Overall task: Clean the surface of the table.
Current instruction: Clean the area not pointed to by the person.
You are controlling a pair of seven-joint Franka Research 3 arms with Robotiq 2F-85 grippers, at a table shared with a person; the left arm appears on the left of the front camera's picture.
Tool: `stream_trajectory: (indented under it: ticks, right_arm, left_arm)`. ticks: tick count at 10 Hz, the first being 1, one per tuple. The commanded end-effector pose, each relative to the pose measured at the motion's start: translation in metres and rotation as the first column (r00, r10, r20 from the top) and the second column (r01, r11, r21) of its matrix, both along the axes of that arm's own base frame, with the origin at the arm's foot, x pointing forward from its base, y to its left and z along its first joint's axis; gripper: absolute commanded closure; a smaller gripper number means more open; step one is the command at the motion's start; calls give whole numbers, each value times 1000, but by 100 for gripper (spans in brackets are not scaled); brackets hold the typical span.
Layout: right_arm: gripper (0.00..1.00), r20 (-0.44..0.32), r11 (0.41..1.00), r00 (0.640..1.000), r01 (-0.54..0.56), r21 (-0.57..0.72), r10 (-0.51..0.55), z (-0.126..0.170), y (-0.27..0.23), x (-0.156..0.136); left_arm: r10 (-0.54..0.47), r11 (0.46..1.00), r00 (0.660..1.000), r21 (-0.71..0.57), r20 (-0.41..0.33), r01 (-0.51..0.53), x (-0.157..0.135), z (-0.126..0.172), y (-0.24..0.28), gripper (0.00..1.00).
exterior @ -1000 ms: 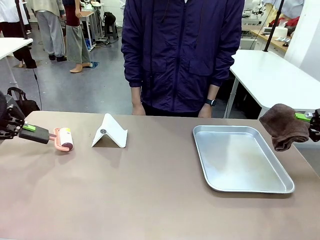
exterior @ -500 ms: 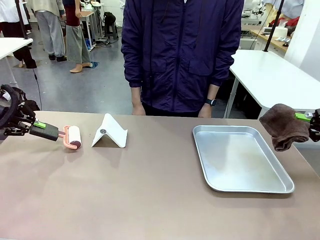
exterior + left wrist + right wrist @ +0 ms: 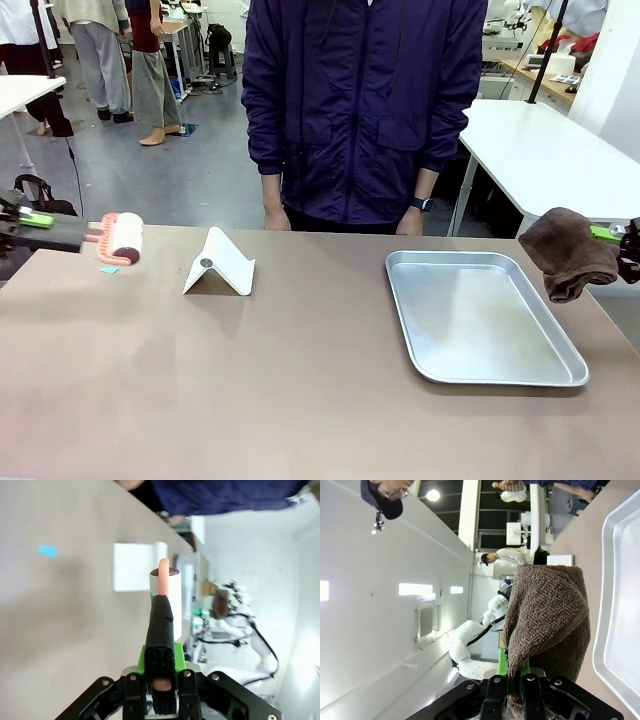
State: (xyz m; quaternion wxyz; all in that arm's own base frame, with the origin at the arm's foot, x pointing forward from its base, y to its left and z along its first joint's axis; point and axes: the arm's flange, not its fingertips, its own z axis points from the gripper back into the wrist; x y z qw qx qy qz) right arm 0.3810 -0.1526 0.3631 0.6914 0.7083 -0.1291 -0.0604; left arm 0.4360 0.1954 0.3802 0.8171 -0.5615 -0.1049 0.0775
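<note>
The brownish-taupe table [image 3: 250, 380] spreads across the front view. At its far left edge my left gripper [image 3: 40, 228] is shut on the black handle of a lint roller [image 3: 122, 238], white drum on a pink frame, lifted just above the top. In the left wrist view the roller [image 3: 165, 592] points away from my fingers. A tiny blue scrap [image 3: 108, 270] lies under the roller, also seen as a blue scrap [image 3: 48, 551]. At the right edge my right gripper [image 3: 622, 240] is shut on a brown cloth [image 3: 567, 252] hanging in the air; the cloth [image 3: 545, 615] drapes over my fingers.
A shiny metal tray [image 3: 480, 318] lies on the right half of the table. A folded white stand [image 3: 220, 264] sits left of centre. A person in a dark blue jacket [image 3: 360, 110] stands at the far side, hands down. A white table [image 3: 545, 150] is behind right.
My left gripper has swung the lint roller back toward the far left edge and lifted it off the top, leaving a small blue scrap visible. The right gripper and cloth have stayed put.
</note>
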Motion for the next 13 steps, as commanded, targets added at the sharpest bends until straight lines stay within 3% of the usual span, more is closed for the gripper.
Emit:
stream_trajectory:
  ticks: [1, 3, 5, 7, 8, 9, 10, 13]
  right_arm:
    - [91, 0, 1000, 1000, 2, 4, -2, 4, 1, 2]
    - [91, 0, 1000, 1000, 2, 4, -2, 4, 1, 2]
    - [91, 0, 1000, 1000, 2, 4, -2, 4, 1, 2]
    - [91, 0, 1000, 1000, 2, 4, -2, 4, 1, 2]
    - [91, 0, 1000, 1000, 2, 4, -2, 4, 1, 2]
    - [91, 0, 1000, 1000, 2, 4, -2, 4, 1, 2]
    - [91, 0, 1000, 1000, 2, 4, -2, 4, 1, 2]
    - [91, 0, 1000, 1000, 2, 4, -2, 4, 1, 2]
  left_arm:
    - [-131, 989, 991, -66, 2, 131, -37, 7, 22, 78]
    - [-197, 973, 980, -121, 24, 199, -80, 12, 52, 78]
    - [-103, 979, 993, -169, 55, 111, -134, 2, 96, 78]
    - [-53, 980, 997, -192, 48, 61, -179, -33, 138, 78]
    - [-66, 985, 997, -156, 45, 73, -179, -46, 148, 78]
    - [-5, 983, 999, -181, 40, 12, -175, -50, 148, 78]
    - [-26, 985, 999, -172, 23, 30, -192, -35, 138, 78]
    - [-26, 985, 999, -172, 23, 30, -192, -35, 138, 78]
